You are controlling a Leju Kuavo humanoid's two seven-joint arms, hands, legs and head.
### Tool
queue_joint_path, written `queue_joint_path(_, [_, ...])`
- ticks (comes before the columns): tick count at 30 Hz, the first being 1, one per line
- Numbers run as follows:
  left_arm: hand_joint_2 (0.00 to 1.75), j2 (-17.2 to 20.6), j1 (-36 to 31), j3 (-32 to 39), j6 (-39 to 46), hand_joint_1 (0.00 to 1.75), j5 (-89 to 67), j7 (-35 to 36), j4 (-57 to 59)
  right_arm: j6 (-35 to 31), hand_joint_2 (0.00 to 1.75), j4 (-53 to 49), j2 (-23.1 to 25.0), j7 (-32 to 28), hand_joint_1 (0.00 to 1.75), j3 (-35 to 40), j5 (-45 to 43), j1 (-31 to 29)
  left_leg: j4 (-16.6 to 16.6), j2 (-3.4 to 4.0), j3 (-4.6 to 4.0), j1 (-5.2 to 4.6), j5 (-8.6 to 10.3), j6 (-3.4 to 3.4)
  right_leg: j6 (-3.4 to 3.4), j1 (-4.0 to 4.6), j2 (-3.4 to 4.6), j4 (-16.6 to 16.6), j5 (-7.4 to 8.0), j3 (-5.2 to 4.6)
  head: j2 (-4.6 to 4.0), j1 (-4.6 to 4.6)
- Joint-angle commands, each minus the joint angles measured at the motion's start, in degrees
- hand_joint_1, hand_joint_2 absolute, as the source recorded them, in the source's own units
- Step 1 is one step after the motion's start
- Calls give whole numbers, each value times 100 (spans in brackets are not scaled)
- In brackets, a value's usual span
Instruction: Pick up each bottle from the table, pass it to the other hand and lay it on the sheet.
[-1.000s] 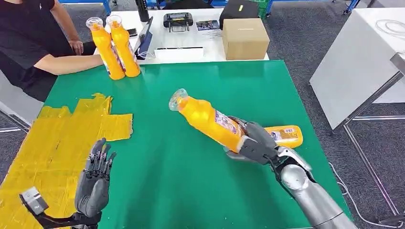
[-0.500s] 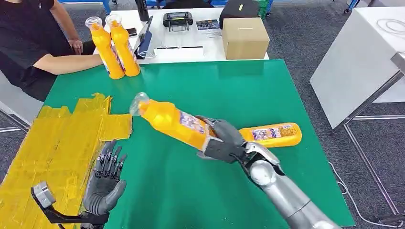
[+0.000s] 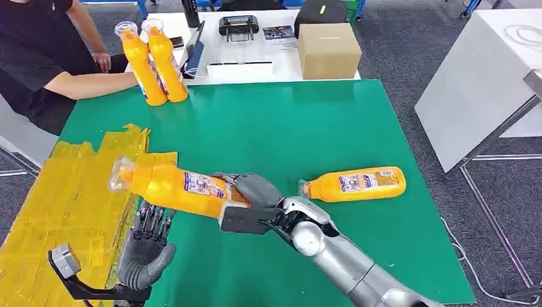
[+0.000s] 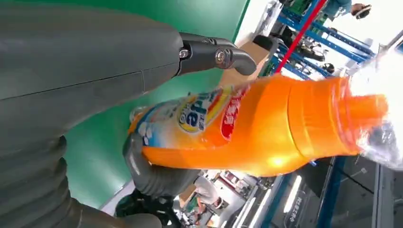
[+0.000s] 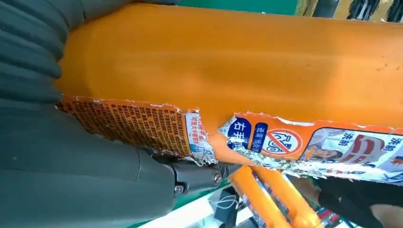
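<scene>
My right hand grips an orange bottle by its base and holds it level above the table, its clear cap pointing left over the yellow sheet. The same bottle hangs just above my left hand, which is open with its fingers up under the bottle's middle; the fingers reach past the bottle, apart from it. In the right wrist view the bottle has a torn label. A second orange bottle lies on its side on the green table.
Two more orange bottles stand upright at the table's far left corner, next to a seated person's forearm. Behind the table is a white desk with a cardboard box and small devices. A white table stands to the right.
My right arm has swung left with the bottle, from mid-table to above the sheet's edge and my left hand. My left hand has shifted slightly right and stays open.
</scene>
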Motion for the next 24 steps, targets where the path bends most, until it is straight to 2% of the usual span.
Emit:
queue_joint_path(1, [175, 40, -44, -107, -103, 0, 116, -83, 280, -106, 175, 892, 442, 11, 175, 902, 75, -416, -6, 15, 15, 3, -1, -5, -6, 6, 18, -6, 5, 7, 0, 0])
queue_joint_path(9, [175, -105, -14, -33, -19, 0, 86, -193, 206, -181, 175, 1196, 665, -169, 175, 1485, 182, -77, -9, 2, 15, 10, 0, -1, -4, 12, 5, -13, 4, 11, 0, -2])
queue_joint_path(17, [175, -285, 119, 206, 36, 0, -25, -308, 95, -79, 175, 1084, 811, -504, 175, 2222, 462, 184, -6, 3, 0, 9, 0, -2, -4, 12, 4, -10, 3, -4, 0, 2])
queue_joint_path(18, [175, -328, 130, 242, 54, 0, -91, -336, 61, -70, 175, 1109, 823, -526, 175, 2297, 473, 209, -7, 1, 20, 19, -5, -4, -8, 22, 6, -20, 3, 21, 0, -7])
queue_joint_path(24, [175, -401, 153, 280, 146, 0, -190, -400, -19, -63, 175, 1203, 842, -572, 175, 2378, 493, 270, -7, -10, -6, 4, 4, -1, -3, 6, -9, -9, 1, -10, 0, 0])
